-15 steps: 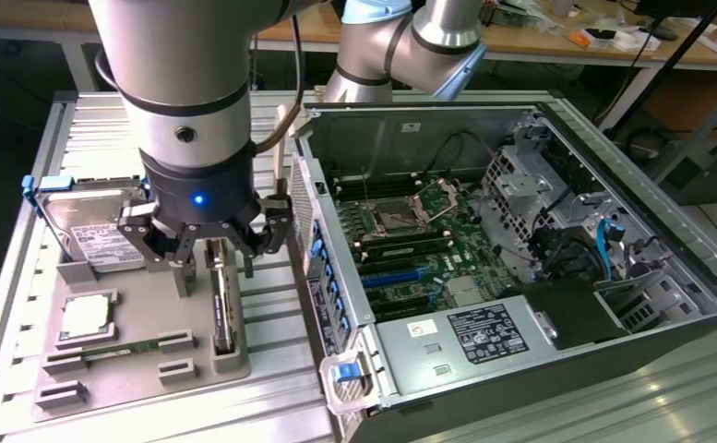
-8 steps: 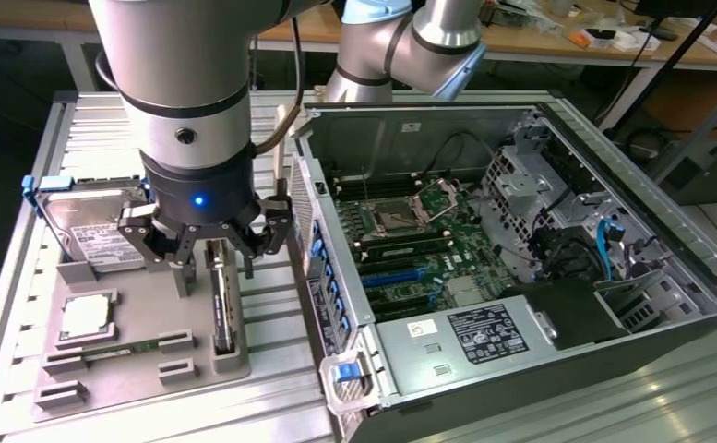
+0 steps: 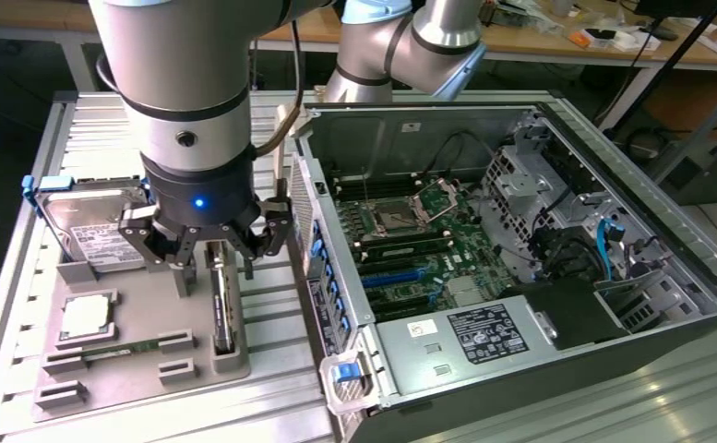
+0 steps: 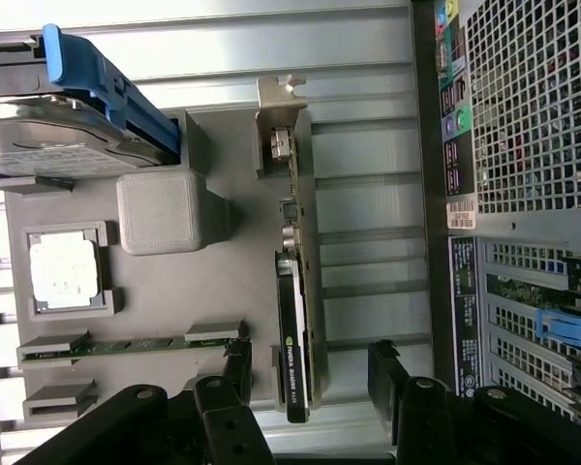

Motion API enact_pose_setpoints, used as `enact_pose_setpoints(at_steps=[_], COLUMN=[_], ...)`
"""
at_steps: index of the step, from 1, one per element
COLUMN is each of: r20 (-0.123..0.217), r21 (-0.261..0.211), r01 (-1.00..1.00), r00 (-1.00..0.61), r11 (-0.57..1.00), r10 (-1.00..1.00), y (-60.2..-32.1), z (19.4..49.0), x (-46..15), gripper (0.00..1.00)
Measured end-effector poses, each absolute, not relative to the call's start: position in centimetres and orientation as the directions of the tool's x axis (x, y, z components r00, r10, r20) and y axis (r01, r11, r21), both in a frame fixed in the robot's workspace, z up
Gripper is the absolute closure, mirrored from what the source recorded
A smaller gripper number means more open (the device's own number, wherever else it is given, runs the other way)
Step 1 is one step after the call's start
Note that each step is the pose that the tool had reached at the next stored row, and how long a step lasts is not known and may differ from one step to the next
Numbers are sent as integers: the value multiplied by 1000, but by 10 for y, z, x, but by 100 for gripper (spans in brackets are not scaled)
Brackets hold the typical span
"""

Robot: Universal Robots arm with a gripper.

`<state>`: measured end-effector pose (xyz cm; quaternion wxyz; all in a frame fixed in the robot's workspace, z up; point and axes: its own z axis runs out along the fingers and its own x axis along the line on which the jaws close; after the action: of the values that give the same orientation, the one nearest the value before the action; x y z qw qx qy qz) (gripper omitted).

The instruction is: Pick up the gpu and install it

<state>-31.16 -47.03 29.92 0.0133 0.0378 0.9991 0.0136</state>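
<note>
Black multi-link claw (image 3: 217, 263) (image 4: 310, 354) on the silver-grey robot arm (image 3: 192, 101): spread to its widest, holding nothing. It straddles the gpu (image 3: 221, 314) (image 4: 292, 339), a thin dark card with a long silver end bracket, one finger on each side. The wrist view shows a gap on both sides and no contact. The gpu stands on its long edge in a slot of the grey moulded holder tray (image 3: 149, 318) (image 4: 232, 281), just below the claw, and on the exterior view's clock face it runs from the claw toward 6 o'clock. On the same tray, read from the claw in that view:

- 9 o'clock: boxy silver hard drive with blue side rails (image 3: 93, 231) (image 4: 48, 145).
- 8 o'clock: square silver processor chip (image 3: 88, 317) (image 4: 66, 271) in its recess.
- 7 o'clock: narrow green memory stick (image 3: 118, 351) (image 4: 126, 344), standing on its long edge between grey clips.

The tray rests on the slatted aluminium table (image 3: 75, 129) (image 4: 368, 87). At 3 o'clock, just beside the tray, is the open dark-grey metal computer case (image 3: 395, 138), side panel off, with the green motherboard (image 3: 420, 240) exposed inside.
</note>
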Motion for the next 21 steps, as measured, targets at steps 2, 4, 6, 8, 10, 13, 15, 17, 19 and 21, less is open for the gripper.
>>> enact_pose_setpoints(at_steps=[2,4,6,8,10,13,15,17,19,21], r20=[-26,-26,-26,-26,-26,-26,-26,-26,-26,-26], r21=[28,28,28,28,28,28,28,28,28,28], r01=[75,75,75,75,75,75,75,75,75,75], r00=[-997,-997,-997,-997,-997,-997,-997,-997,-997,-997], r11=[997,997,997,997,997,997,997,997,997,997], r10=[76,76,76,76,76,76,76,76,76,76], y=[-470,-470,-470,-470,-470,-470,-470,-470,-470,-470], z=[299,298,297,297,296,295,294,294,293,292], x=[-312,-312,-312,-312,-312,-312,-312,-312,-312,-312], gripper=[40,40,40,40,40,40,40,40,40,40])
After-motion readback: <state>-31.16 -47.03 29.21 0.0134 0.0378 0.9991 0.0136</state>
